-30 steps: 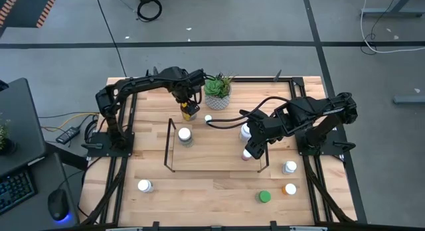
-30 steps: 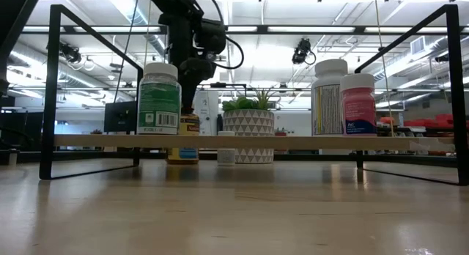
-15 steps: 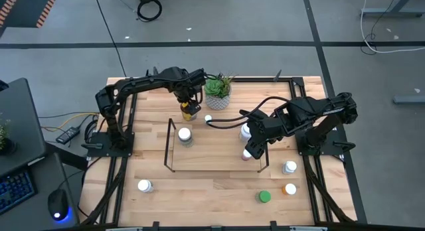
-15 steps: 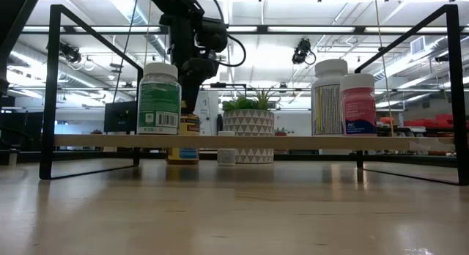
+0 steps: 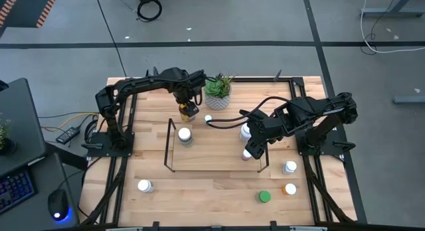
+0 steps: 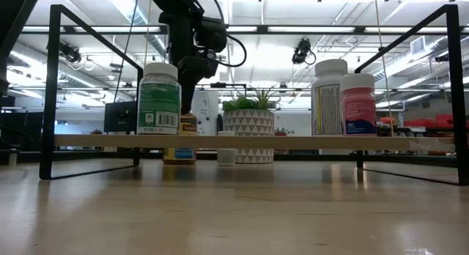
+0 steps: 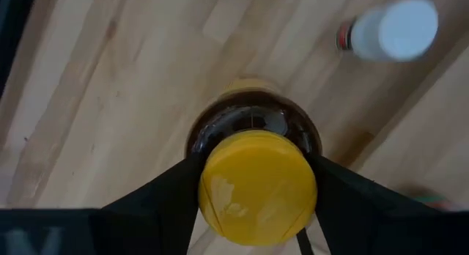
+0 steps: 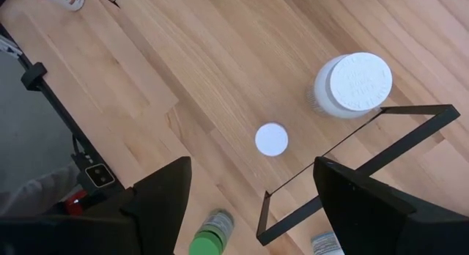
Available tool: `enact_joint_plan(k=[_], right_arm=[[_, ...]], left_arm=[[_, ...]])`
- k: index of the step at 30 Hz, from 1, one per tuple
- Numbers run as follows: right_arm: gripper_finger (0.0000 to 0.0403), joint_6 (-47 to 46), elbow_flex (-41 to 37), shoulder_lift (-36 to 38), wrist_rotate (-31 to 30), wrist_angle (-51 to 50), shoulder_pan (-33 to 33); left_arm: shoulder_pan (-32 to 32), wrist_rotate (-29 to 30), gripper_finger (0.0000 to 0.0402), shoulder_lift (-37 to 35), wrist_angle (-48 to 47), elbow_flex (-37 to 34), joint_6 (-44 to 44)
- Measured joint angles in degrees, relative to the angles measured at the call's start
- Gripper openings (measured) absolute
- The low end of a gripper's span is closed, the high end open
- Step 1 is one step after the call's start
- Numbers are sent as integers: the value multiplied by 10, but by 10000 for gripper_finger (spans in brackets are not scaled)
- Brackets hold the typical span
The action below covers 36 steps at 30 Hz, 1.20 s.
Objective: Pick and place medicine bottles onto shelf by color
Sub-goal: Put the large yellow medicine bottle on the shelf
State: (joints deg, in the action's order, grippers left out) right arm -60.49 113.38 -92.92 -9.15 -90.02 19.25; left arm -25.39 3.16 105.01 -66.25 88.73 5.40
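The left end effector (image 5: 189, 106) is gripping the small amber bottle with the yellow cap (image 7: 256, 182), its 2 dark fingers (image 7: 157, 204) pressing against the bottle's sides just under the cap. This bottle is sitting behind the low black wire shelf with the light wooden floor (image 5: 216, 158), beside the potted green plant in the white patterned pot (image 5: 218, 91). In the low view the amber bottle (image 6: 180, 141) is showing partly behind the shelf floor, and whether it is touching the wooden surface (image 5: 199, 188) cannot be told. A small white bottle (image 7: 392, 29) is standing close by on the surface.

On the shelf, a white bottle with a green label (image 6: 159, 99) is standing at the plant-side left end, while a taller white bottle (image 6: 330, 97) and a pinkish bottle (image 6: 357, 103) are standing together at the other end.

The right end effector (image 5: 251, 148) is hanging over that right end with its fingers spread wide apart, holding nothing.

In front of the shelf, a green-capped bottle (image 5: 264, 197), an orange-capped bottle (image 5: 289, 189) and 2 white bottles (image 5: 144, 186) (image 5: 289, 167) are waiting on the surface
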Motion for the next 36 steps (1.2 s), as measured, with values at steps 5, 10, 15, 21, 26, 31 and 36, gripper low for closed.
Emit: enact_joint_plan(k=[5,10,15,21,26,31,36], right_arm=[[294,2,0,0,-5,0,0],[294,2,0,0,-15,0,0],[294,2,0,0,-15,0,0],[294,2,0,0,-15,0,0],[294,2,0,0,-23,0,0],[294,2,0,0,-31,0,0],[294,-8,0,0,-36,0,0]], left_arm=[[-1,0,221,0,-40,3,-15],[-1,16,221,0,-70,27,-16],[-1,18,224,0,-94,83,-16],[0,17,221,0,-149,181,-17],[13,19,227,0,-192,268,-16],[49,17,221,0,-196,333,3],[102,17,231,0,-194,351,-1]])
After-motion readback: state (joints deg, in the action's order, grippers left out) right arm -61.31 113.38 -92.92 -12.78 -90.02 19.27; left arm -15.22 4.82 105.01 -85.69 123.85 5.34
